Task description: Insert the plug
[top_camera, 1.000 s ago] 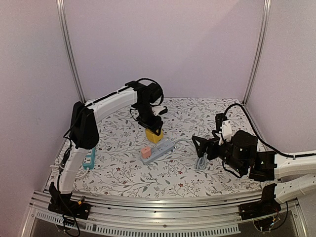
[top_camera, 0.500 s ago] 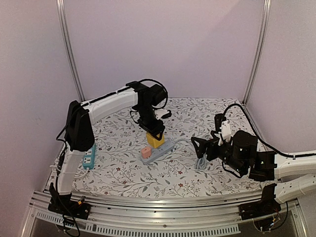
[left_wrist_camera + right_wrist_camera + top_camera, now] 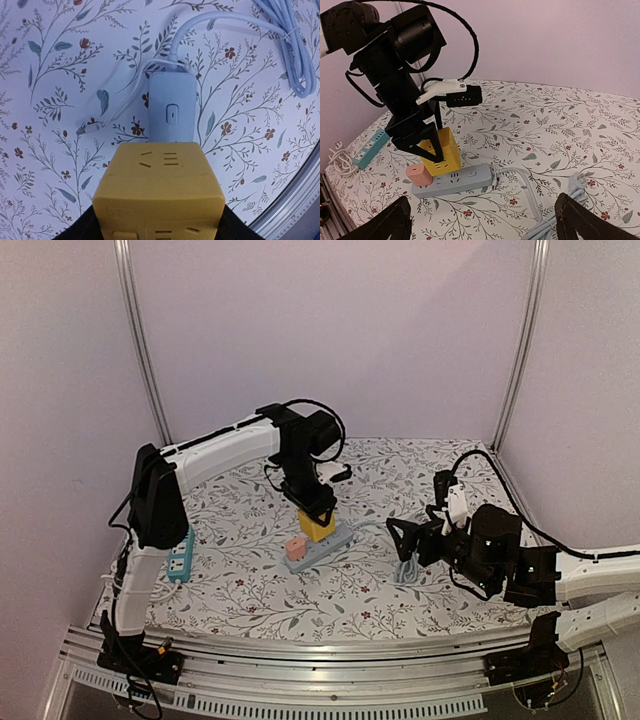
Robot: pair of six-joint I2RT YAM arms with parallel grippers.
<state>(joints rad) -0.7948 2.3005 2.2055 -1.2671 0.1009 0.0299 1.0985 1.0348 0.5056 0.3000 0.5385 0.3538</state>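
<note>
A yellow cube-shaped plug (image 3: 316, 525) is held in my left gripper (image 3: 315, 514), whose black fingers (image 3: 415, 142) clamp its sides. It hangs over the middle of a grey power strip (image 3: 330, 543), and its bottom edge is at the strip's top face. The left wrist view shows the yellow plug (image 3: 159, 190) filling the lower centre, with the strip's switch end (image 3: 171, 112) just beyond it. A pink plug (image 3: 296, 548) stands in the strip's left end. My right gripper (image 3: 412, 540) is wide open to the right, holding nothing.
The strip's grey cord lies in a coil (image 3: 408, 568) under my right gripper. A teal power strip (image 3: 181, 560) lies at the left edge of the flowered cloth (image 3: 250, 590). White cable (image 3: 337, 157) is bundled beside it.
My left arm has carried the yellow plug slightly right and down toward the grey strip. The right arm has not moved.
</note>
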